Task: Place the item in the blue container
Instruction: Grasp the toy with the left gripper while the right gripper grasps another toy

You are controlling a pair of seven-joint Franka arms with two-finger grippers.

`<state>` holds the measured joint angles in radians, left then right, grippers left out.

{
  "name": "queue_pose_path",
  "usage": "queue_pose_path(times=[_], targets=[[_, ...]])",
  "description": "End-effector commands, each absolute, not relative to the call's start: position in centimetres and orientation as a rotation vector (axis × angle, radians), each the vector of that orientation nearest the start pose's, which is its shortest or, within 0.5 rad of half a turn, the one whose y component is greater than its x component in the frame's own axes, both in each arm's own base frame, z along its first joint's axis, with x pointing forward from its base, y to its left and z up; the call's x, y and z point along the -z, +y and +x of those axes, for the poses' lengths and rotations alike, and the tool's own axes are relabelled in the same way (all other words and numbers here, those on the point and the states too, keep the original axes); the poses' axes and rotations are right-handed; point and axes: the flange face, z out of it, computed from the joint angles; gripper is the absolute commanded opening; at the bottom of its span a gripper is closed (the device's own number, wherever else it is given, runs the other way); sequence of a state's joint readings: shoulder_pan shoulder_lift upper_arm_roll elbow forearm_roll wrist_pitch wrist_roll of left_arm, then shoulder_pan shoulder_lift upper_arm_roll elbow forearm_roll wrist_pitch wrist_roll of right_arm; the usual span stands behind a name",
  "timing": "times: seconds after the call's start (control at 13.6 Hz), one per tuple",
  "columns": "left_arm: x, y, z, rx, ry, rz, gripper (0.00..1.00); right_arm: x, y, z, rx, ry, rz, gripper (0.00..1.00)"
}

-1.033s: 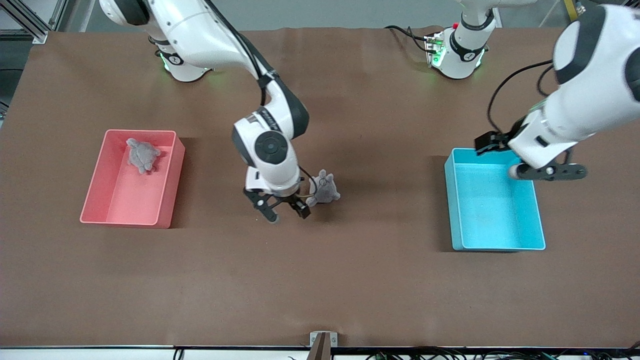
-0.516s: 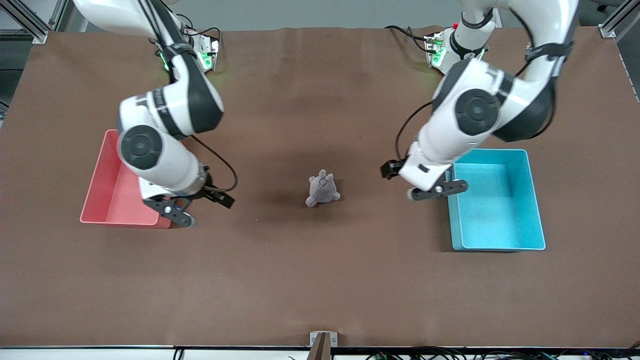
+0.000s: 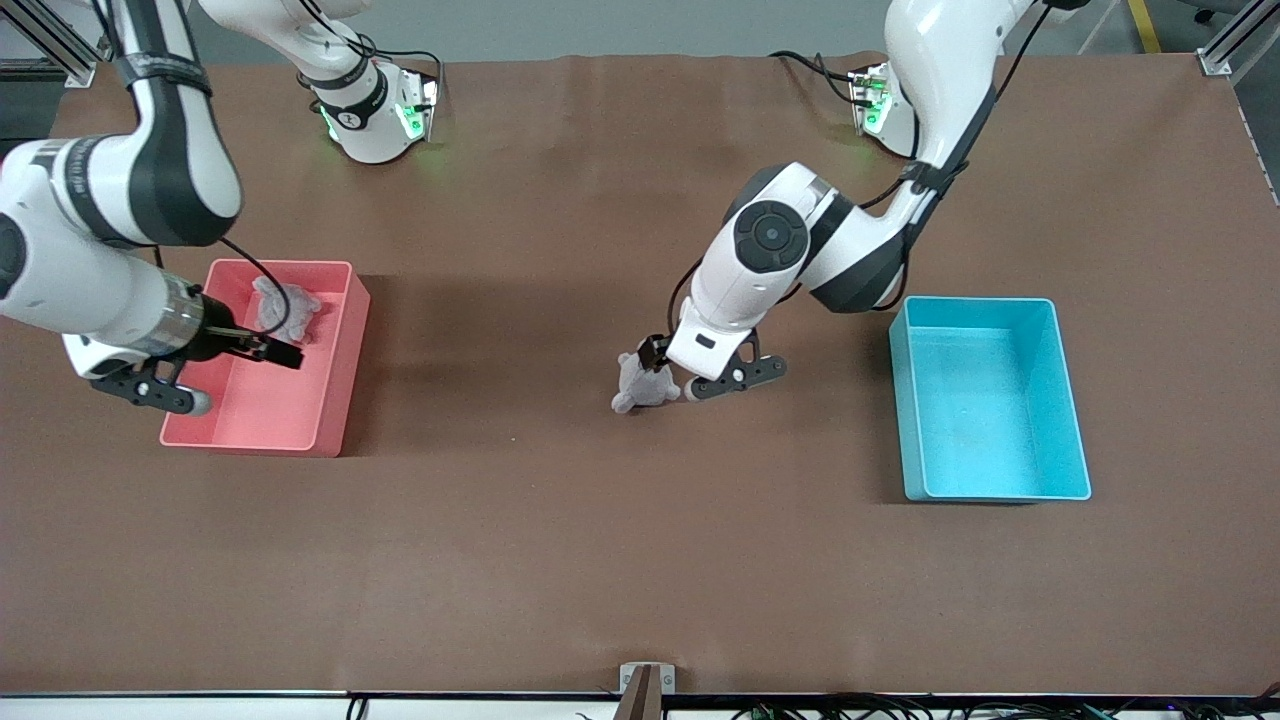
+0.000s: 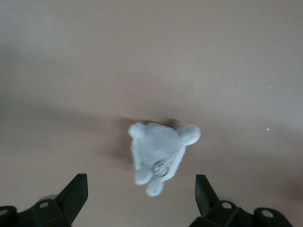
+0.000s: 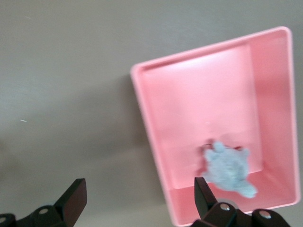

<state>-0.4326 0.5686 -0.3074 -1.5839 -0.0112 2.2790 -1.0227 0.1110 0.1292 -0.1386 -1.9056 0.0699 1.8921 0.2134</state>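
Brown matte table covering [image 3: 560, 560] filling the frame, grey floor strip along the top edge, aluminium frame struts [image 3: 50, 45] at upper corners, cables [image 3: 900, 708] along the bottom edge.

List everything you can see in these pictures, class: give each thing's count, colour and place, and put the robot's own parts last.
blue container: one, cyan-blue, on the table toward the left arm's end, nothing in it.
pink bin: one, pink, on the table toward the right arm's end.
plush toy in the pink bin: one, grey, lying in the part of the bin farther from the front camera.
plush toy on the table: one, grey, on the brown table between the two bins.
left end effector: one, black fingers, open, over the plush toy on the table.
right end effector: one, black fingers, open, over the pink bin.
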Motion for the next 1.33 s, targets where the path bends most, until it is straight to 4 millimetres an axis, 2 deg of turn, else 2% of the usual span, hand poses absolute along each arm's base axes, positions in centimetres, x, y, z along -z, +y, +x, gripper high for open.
queue_pose_path(times=[0.0, 0.07, 0.15, 0.52, 0.66, 0.89, 1.03, 1.18, 1.25], targets=[[-30.4, -46.9, 55.0, 0.017, -0.702, -3.36, 1.0, -39.5, -6.0, 53.3, -0.256, 0.375, -3.056, 1.0], [-29.0, -47.7, 54.7, 0.028, -0.737, -3.373, 1.0, -38.5, -7.6, 52.3, -0.264, 0.404, -3.048, 1.0], [-28.0, -48.5, 54.2, 0.034, -0.736, -3.387, 1.0, -37.1, -7.9, 51.0, -0.252, 0.422, -3.045, 1.0], [-24.3, -49.5, 52.9, 0.012, -0.685, -3.357, 1.0, -29.0, -8.3, 45.7, -0.107, 0.476, -3.059, 1.0], [-24.0, -49.3, 53.0, 0.014, -0.681, -3.35, 1.0, -27.5, -8.2, 44.8, -0.057, 0.482, -3.065, 1.0], [-24.5, -48.3, 53.8, 0.025, -0.682, -3.344, 1.0, -26.0, -8.1, 43.3, -0.075, 0.475, -3.067, 1.0], [-24.1, -47.9, 53.8, 0.047, -0.633, -3.331, 1.0, -25.4, -9.4, 42.3, -0.083, 0.454, -3.068, 1.0], [-23.6, -48.3, 53.0, 0.027, -0.595, -3.312, 1.0, -25.1, -11.2, 41.6, -0.068, 0.448, -3.069, 1.0], [-23.4, -48.5, 52.7, 0.018, -0.586, -3.308, 1.0, -24.5, -11.2, 40.9, -0.075, 0.453, -3.068, 1.0]])
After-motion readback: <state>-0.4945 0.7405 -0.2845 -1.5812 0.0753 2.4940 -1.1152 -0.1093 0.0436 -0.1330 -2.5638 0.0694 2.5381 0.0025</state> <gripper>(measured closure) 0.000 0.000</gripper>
